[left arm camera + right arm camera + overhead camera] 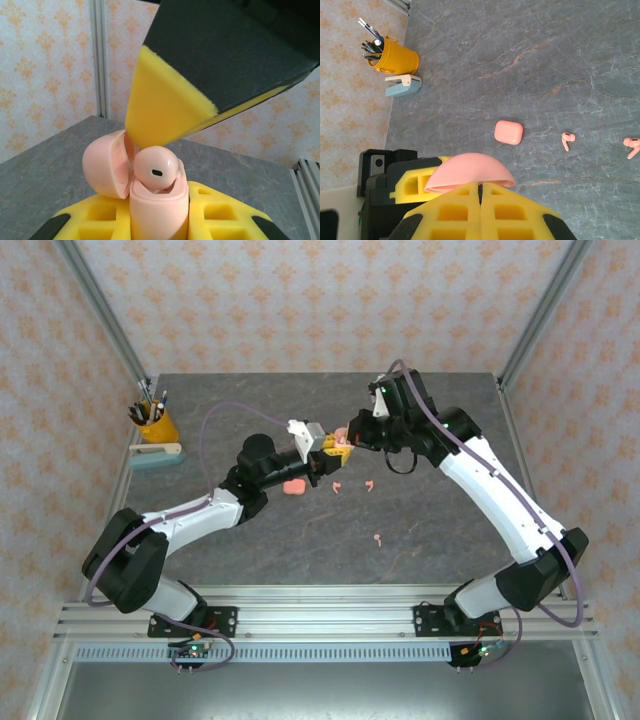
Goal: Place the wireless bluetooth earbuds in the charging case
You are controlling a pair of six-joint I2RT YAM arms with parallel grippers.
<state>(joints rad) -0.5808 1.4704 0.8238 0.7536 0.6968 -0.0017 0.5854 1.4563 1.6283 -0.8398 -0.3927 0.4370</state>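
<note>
A grey, stone-veined table stands in a booth of pale wallpapered walls printed with orange motifs, with bare metal frame posts at the corners. At the far left of the table is a yellow cup of pens, and a small blue-and-white stapler lies just beside it.

Both arms meet over the middle of the table. The left pincer is clenched on the charging case, holding it upright between its yellow pads with the lid swung open to one side. One earbud sits in the mouth of the case, its rounded head still proud of the rim.

The right pincer is clenched with its pads pressed together and nothing seen between them. Its yellow pad comes down from above to the top of that earbud – whether it touches cannot be told.

Below, on the table, lies a closed second case. Two loose earbuds rest near it, and a third earbud lies nearer the arm bases – all well apart from both pincers.
</note>
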